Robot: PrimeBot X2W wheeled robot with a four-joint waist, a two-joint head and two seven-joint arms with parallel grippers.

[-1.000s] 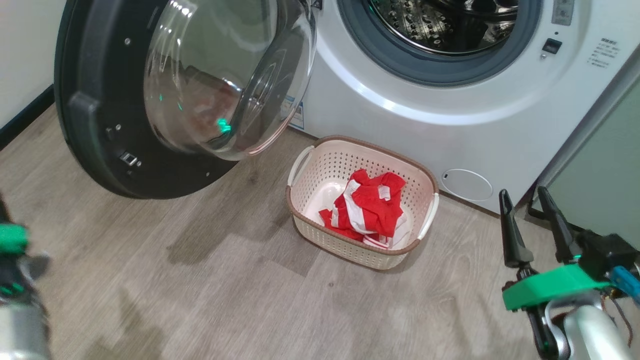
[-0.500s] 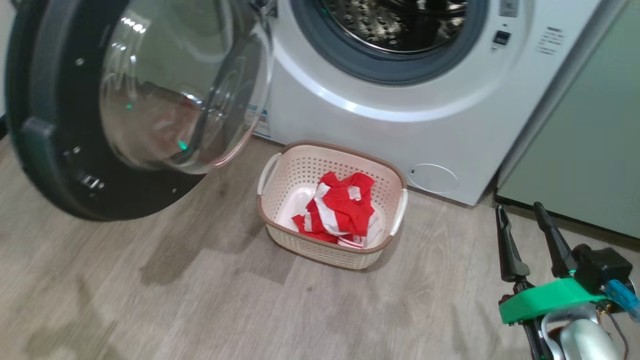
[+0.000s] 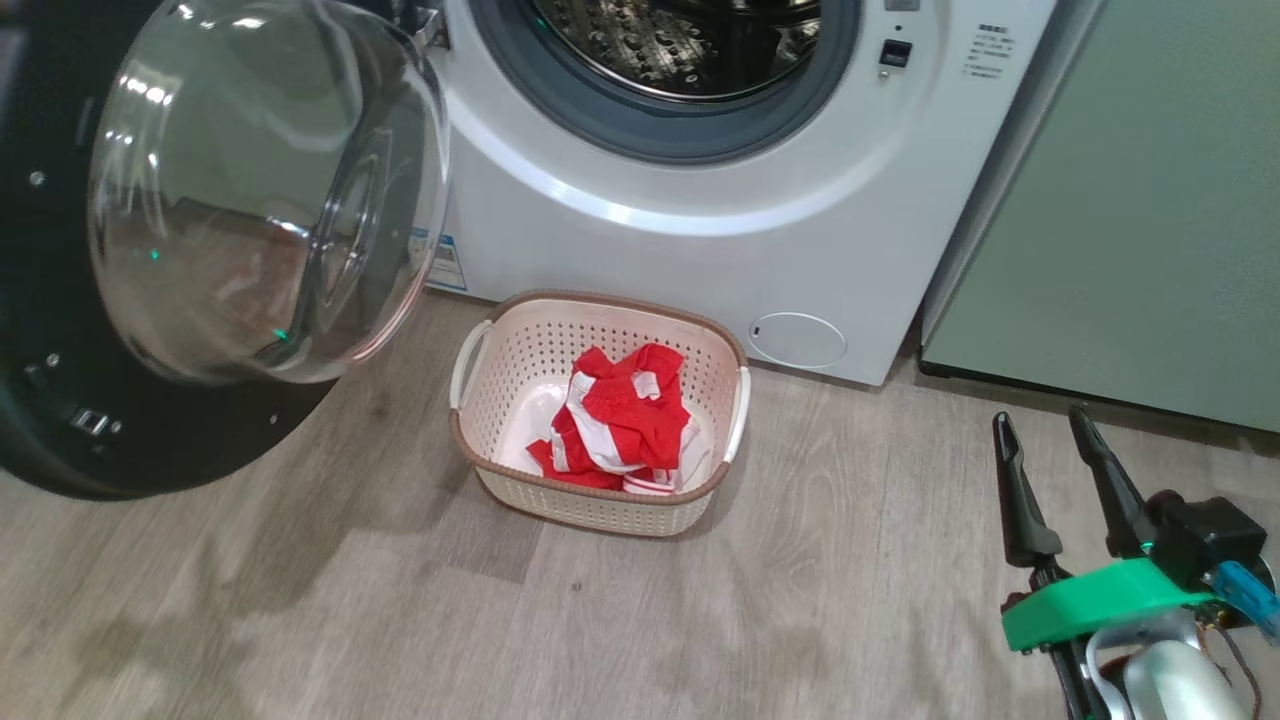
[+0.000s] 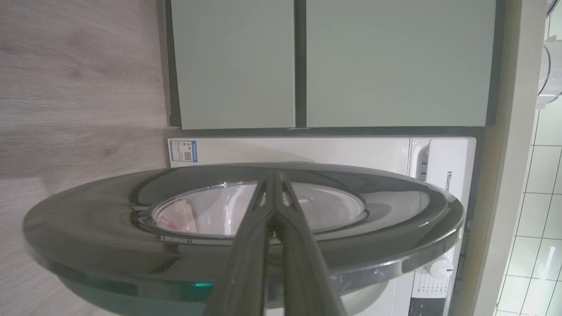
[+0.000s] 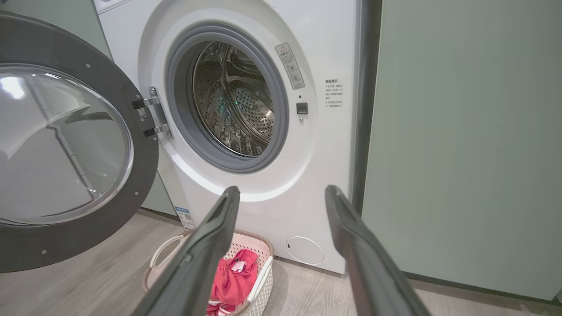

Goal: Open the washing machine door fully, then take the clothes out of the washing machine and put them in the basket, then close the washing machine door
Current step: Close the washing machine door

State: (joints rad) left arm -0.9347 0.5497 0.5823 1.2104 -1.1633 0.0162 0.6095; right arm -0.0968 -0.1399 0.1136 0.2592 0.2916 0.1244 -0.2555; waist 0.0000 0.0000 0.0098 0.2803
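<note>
The washing machine stands at the back with its steel drum showing nothing inside. Its door hangs wide open at the left, black rim around a clear dome. On the floor in front sits the cream basket, and the red and white clothes lie in it. My right gripper hovers open and empty at the lower right, over the floor. My left gripper is shut with nothing in it, its fingertips close to the door's outer face.
Pale green cabinets stand right beside the machine. A wood-look floor spreads in front of the machine and around the basket. A white tiled wall shows beyond the machine's top.
The whole head picture has shifted left, so the camera has turned to the right. The left arm's blurred green part has left the picture. Basket and clothes look unmoved; the right gripper has moved sideways.
</note>
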